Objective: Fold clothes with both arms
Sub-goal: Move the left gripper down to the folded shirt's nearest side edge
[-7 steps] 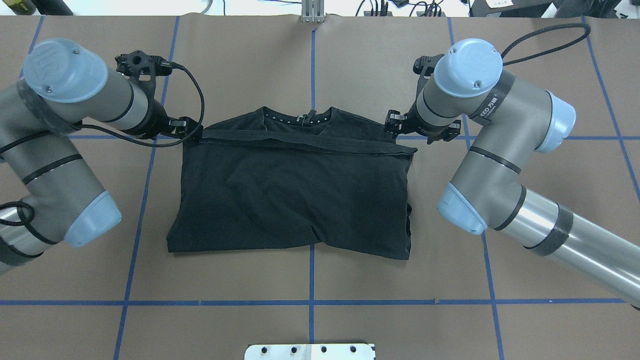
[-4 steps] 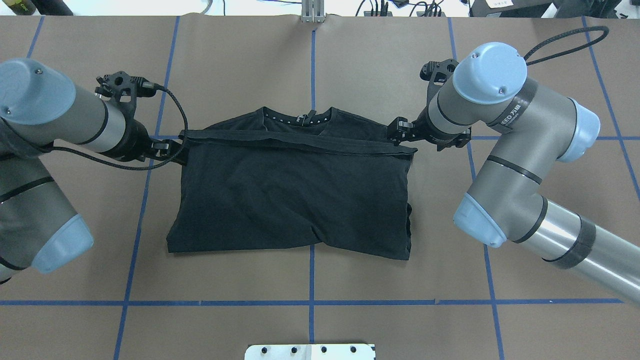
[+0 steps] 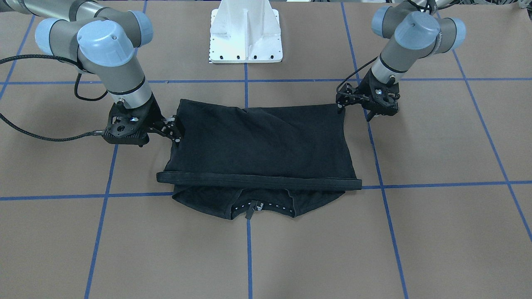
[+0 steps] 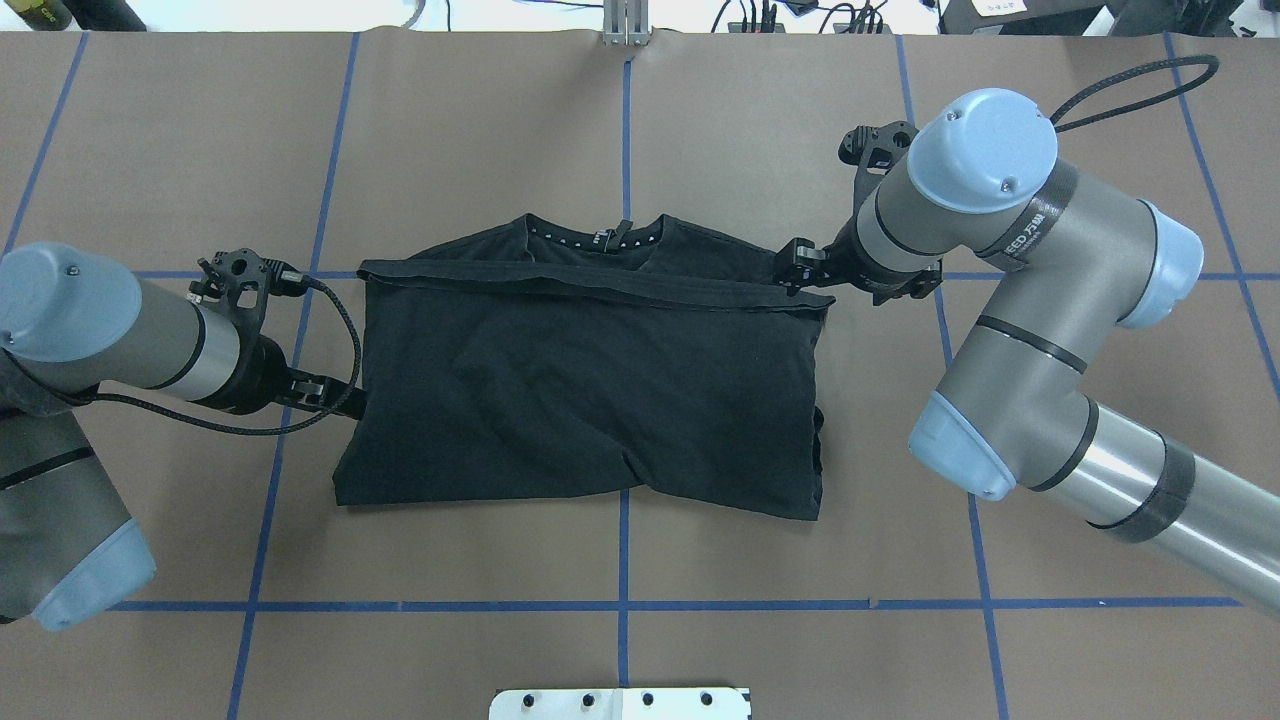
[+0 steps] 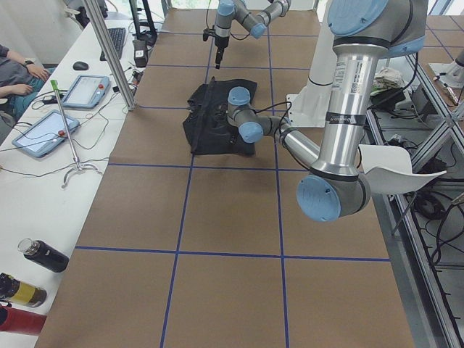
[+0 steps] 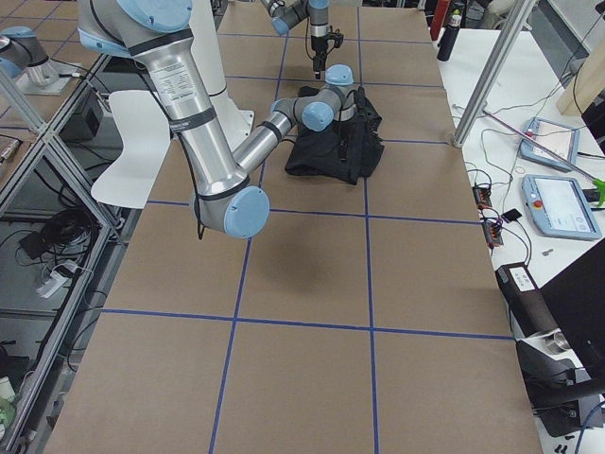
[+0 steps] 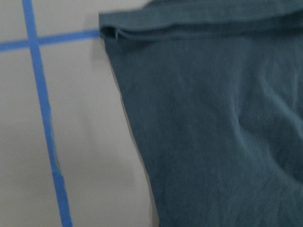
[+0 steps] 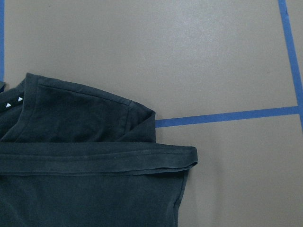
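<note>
Black cotton on brown paper. Looking down in the overhead view at the T-shirt (image 4: 590, 400), lying folded once at frame centre, flat on the table (image 4: 620, 120) and straddling the blue tape line (image 4: 624, 150) running up the middle. Showing the hem (image 4: 600, 284) as a thick band crossing from left to right just below the neckline (image 4: 595, 232), leaving the collar and shoulders peeking out toward the top of the frame. Creasing softly across the folded panel.

Finding the right gripper (image 4: 797, 262) at the right end of that band, right of centre in the overhead frame. Appearing in the front-facing view at centre left (image 3: 178, 131), jaws standing apart and clamping nothing, tips overlapping the shirt's side edge in the picture; not managing to tell whether touching the cloth or hanging over it. Taking in, from the right wrist view, the hem's end and a sleeve fold from above.

Finding the left gripper (image 4: 345, 398) at mid-left of the overhead frame, against the shirt's left edge and well below the hem's left end. Showing up in the front-facing view at upper right (image 3: 341, 101), beside the shirt's upper right corner. Not managing to tell whether its jaws are parted or closed.
</note>
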